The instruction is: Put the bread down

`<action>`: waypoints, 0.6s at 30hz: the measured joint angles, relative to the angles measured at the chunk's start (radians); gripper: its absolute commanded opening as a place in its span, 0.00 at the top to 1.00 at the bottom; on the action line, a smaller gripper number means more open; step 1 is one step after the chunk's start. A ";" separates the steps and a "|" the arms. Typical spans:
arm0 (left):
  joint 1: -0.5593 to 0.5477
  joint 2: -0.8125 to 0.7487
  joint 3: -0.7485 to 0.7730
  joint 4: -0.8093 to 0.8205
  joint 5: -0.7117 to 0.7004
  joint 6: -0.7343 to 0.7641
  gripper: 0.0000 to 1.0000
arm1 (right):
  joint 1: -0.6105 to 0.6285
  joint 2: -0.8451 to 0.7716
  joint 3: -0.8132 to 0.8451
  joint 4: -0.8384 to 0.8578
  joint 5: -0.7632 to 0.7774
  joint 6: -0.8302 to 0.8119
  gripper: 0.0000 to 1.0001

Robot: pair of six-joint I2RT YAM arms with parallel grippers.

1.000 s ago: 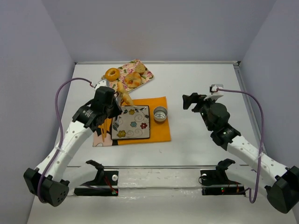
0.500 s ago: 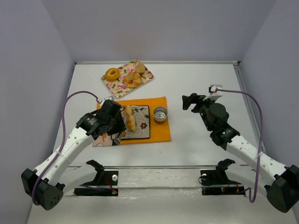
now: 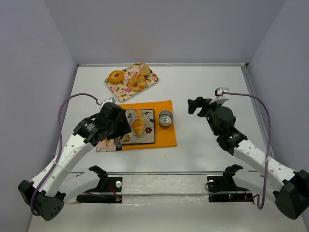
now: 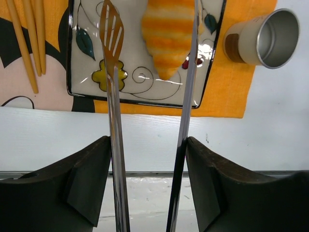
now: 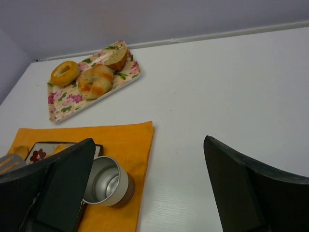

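We see bright, even, soft light with faint shadows. Glare glints on the plate [image 4: 145, 92] at frame centre; near fingers [image 4: 87, 183] blur.
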 measured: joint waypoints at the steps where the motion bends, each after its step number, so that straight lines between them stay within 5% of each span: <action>1: 0.000 -0.006 0.011 0.003 -0.001 0.003 0.27 | 0.000 0.002 0.000 0.000 -0.002 0.000 0.01; 12: 0.000 -0.029 0.074 0.020 -0.011 0.023 0.31 | 0.000 0.013 0.000 0.000 -0.007 0.000 0.01; 18: 0.000 0.014 0.167 0.045 -0.169 0.009 0.30 | 0.000 0.013 0.000 0.000 -0.007 0.000 0.00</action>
